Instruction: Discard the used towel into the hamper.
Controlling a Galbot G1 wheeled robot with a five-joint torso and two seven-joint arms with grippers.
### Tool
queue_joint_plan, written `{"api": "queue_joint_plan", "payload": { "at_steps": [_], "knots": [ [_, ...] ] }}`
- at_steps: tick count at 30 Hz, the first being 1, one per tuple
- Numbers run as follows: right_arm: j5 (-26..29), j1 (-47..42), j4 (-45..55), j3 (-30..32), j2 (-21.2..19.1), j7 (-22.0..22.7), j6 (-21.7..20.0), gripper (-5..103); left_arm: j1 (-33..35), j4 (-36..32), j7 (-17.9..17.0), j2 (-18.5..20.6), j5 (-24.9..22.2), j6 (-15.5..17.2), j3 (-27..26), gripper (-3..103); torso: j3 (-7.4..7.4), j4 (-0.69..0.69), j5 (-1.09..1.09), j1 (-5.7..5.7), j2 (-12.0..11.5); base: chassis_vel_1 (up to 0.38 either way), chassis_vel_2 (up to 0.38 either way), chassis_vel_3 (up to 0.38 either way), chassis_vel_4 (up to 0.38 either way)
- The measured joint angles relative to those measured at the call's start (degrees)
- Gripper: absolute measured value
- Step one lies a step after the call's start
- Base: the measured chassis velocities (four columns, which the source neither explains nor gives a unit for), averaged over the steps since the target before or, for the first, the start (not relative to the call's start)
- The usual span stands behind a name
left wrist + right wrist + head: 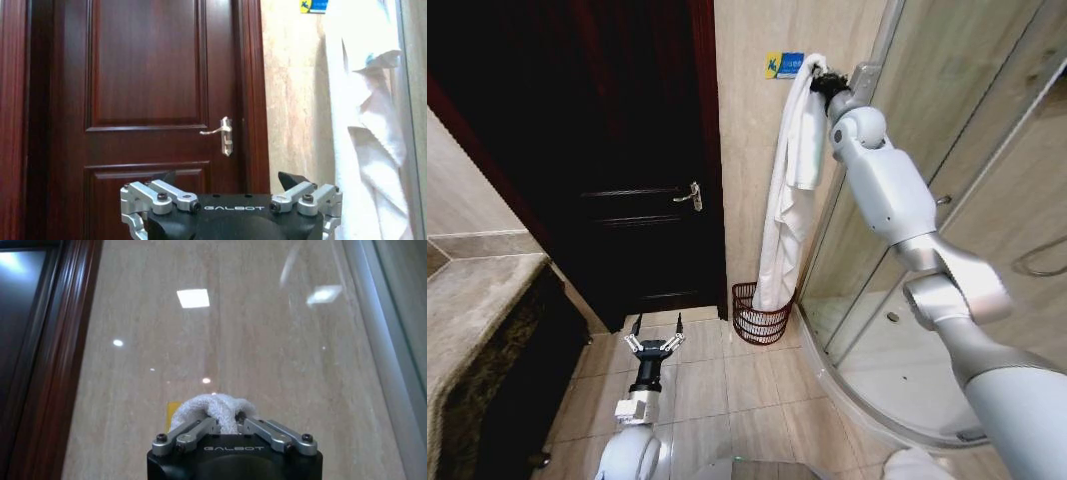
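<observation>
1. Head view: my right hand [825, 80] is raised high against the beige stone wall [747, 150], clamped on the top fold of the white towel [785, 210]. The towel hangs straight down in a long soft drape, its lower end reaching into or just in front of the hamper [760, 318]; I cannot tell which. The hamper is a dark red-brown open-weave basket with horizontal ribs, standing on the tiled floor [717, 390] in the corner between the dark wooden door [642, 170] and the curved glass shower enclosure [947, 130]. My left hand [655, 330] hangs low over the floor, fingers spread apart, holding nothing.

2. Left wrist view: the left hand [230, 187] shows its two metal fingers wide apart, facing the panelled door [147, 75] with its metal lever handle [223, 134]. The towel [367, 130] hangs at the edge, thick terry, bunched in loose folds.

3. Right wrist view: the right hand [225, 424] has its fingers drawn together on a rounded wad of looped white towel [212, 409], with the glossy wall [220, 325] behind.

4. Handling, as I judge it: the towel is light, limp and grippy, not fragile. A pinch at the top fold suits it, but the long tail will swing and could catch the hamper's rim.
</observation>
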Motion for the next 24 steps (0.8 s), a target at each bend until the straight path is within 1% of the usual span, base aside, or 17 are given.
{"api": "queue_joint_plan", "payload": {
  "at_steps": [3, 5, 6, 8, 9, 15, 17, 18, 20, 21, 24],
  "knots": [
    [0.0, -0.2, 0.4, 0.1, 0.2, 0.3, 0.0, 5, 0.0, 0.1, 0.0, 0.0, 0.2, 0.0, 0.0, 100, -0.14, 0.00, 0.00, -0.13, -0.3, 0.000, 0.000, 0.000, 0.000],
    [0.0, -0.7, 1.4, 0.1, 0.2, 0.8, -0.2, 5, 0.2, 0.1, 0.1, 0.0, 0.4, -0.3, 0.0, 100, -0.53, 0.00, 0.00, -0.45, -1.0, 0.000, 0.000, 0.000, 0.000],
    [0.0, -0.7, 1.4, 0.1, 0.2, 0.8, -0.2, 5, 0.2, 0.1, 0.1, 0.0, 0.4, -0.3, 0.0, 100, -0.53, 0.00, 0.00, -0.45, -1.0, 0.000, 0.000, 0.000, 0.000],
    [0.0, -1.2, 2.7, 0.1, -0.2, 1.5, -0.4, 5, 0.3, 0.0, 0.2, 0.1, 0.6, -0.5, -0.1, 100, -1.09, 0.01, 0.00, -0.92, -2.0, 0.000, 0.000, 0.000, 0.000],
    [0.0, -1.2, 2.7, 0.1, -0.2, 1.5, -0.4, 5, 0.3, 0.0, 0.2, 0.1, 0.6, -0.5, -0.1, 100, -1.09, 0.01, 0.00, -0.92, -2.0, 0.000, 0.000, 0.000, 0.000],
    [0.3, -2.7, 5.6, 0.0, -2.4, 1.8, -1.0, 5, 0.4, -0.1, 0.2, -0.1, 1.3, -0.8, 0.1, 100, -2.32, 0.00, 0.00, -2.01, -4.3, 0.000, 0.000, 0.000, 0.000],
    [0.4, -3.0, 6.2, 0.0, -3.1, 1.8, -1.0, 5, 0.6, -0.2, 0.2, -0.4, 1.8, -0.8, 0.3, 100, -2.82, 0.00, 0.00, -2.43, -5.3, 0.000, 0.000, 0.000, 0.000],
    [0.4, -3.0, 6.2, 0.0, -3.1, 1.8, -1.0, 5, 0.6, -0.2, 0.2, -0.4, 1.8, -0.8, 0.3, 100, -2.82, 0.00, 0.00, -2.43, -5.3, 0.000, 0.000, 0.000, 0.000],
    [0.8, -3.5, 7.3, 0.0, -3.9, 1.9, -1.0, 5, 0.8, -0.4, 0.3, -0.9, 2.2, -0.9, 0.4, 100, -3.38, 0.00, 0.01, -2.90, -6.3, 0.000, 0.000, 0.000, 0.000],
    [0.8, -3.5, 7.3, 0.0, -3.9, 1.9, -1.0, 5, 0.8, -0.4, 0.3, -0.9, 2.2, -0.9, 0.4, 100, -3.38, 0.00, 0.01, -2.90, -6.3, 0.000, 0.000, 0.000, 0.000],
    [1.5, -4.1, 8.7, -0.1, -4.9, 2.2, -1.1, 5, 1.1, -0.5, 0.4, -1.5, 3.1, -1.3, 0.4, 100, -4.11, 0.00, 0.00, -3.53, -7.6, 0.000, 0.000, 0.000, 0.000]
  ]
}}
